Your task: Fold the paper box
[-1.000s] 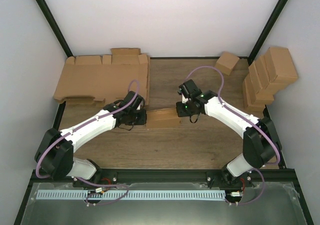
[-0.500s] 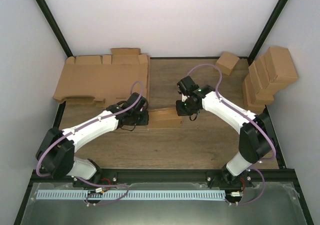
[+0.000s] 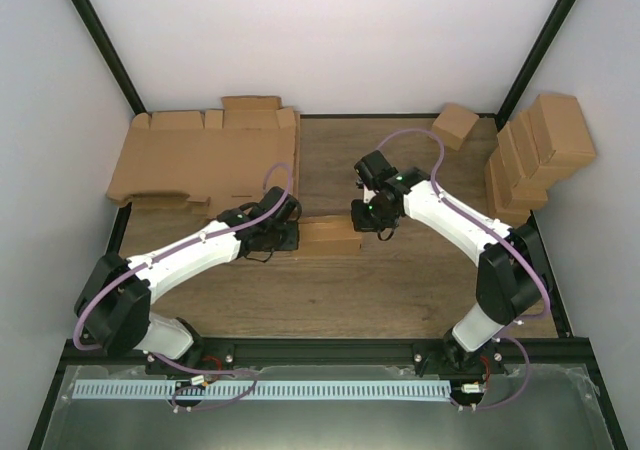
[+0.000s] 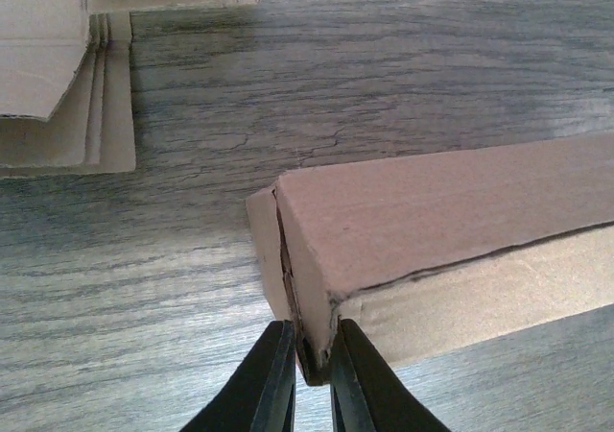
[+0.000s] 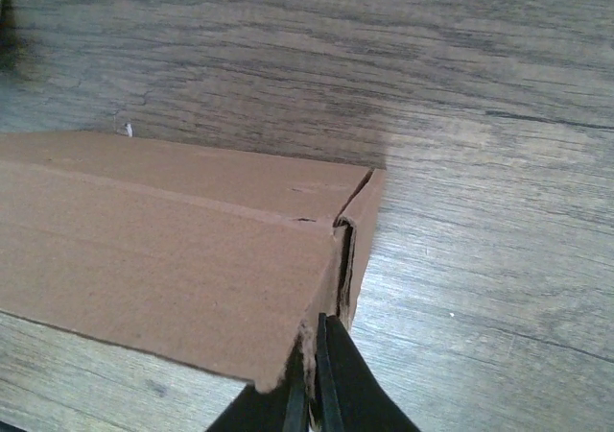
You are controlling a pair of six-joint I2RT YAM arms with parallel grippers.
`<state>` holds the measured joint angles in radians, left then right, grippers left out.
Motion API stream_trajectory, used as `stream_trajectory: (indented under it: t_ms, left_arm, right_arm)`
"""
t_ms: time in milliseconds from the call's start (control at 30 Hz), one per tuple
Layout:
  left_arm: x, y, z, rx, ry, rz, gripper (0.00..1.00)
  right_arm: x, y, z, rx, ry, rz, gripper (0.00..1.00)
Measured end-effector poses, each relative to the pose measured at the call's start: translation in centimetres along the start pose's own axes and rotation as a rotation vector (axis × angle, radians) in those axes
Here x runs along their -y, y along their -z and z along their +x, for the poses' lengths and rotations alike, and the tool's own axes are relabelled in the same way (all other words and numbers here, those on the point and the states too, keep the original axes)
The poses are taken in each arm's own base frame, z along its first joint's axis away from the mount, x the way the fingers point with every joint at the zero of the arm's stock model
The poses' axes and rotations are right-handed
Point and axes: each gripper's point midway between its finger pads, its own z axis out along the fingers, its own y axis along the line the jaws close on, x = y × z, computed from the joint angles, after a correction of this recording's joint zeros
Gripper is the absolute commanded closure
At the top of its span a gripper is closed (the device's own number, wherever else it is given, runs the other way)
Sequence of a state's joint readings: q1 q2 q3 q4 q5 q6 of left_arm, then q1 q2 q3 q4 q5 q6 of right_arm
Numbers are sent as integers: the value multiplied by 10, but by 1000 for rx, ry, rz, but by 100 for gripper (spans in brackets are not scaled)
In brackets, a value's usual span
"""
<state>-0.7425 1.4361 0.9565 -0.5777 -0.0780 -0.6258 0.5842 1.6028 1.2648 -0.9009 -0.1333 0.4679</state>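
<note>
1. Where the top camera looks down, the paper box (image 3: 328, 237) lies mid-table (image 3: 400, 295) as a squared-up oblong, its long axis running left to right. The left gripper (image 3: 291, 238) is at its left end and the right gripper (image 3: 363, 220) at its right end. Neither arm is the nearer; each has one end. The flat cardboard sheets (image 3: 200, 155) sit at the back left, reaching close behind the box's left end.

2. Left wrist: the box runs away from your left gripper (image 4: 313, 341) up and to the right. The fingers (image 4: 273, 386) are pinching the lower edge of the end wall, at the near bottom corner. The end panel is not quite flush; a dark seam shows along its joint with the top face.

3. Right wrist: the box runs away from the right gripper (image 5: 315, 355) to the left. The fingers (image 5: 343, 394) are pressed almost together, and the thin end edge looks caught between them at the bottom corner. The end flap stands slightly proud of the side.

4. Judgement: the coming move turns on that left-to-right axis. Any push or tuck should go inward along it from both ends, or the tube will skew.
</note>
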Motion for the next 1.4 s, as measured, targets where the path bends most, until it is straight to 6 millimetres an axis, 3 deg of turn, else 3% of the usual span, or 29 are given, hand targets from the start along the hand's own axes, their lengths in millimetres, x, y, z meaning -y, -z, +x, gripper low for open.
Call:
stream_trajectory:
  t_ms: [1100, 1233, 1400]
  left_arm:
    - [0, 0, -1, 6, 0, -11, 88]
    - [0, 0, -1, 6, 0, -9, 87]
    - [1, 1, -1, 2, 2, -2, 78]
  right_arm:
    - [6, -10, 5, 95, -4, 38, 99]
    - [7, -11, 6, 130, -2, 43, 95]
    - [7, -10, 11, 127, 0, 57, 86]
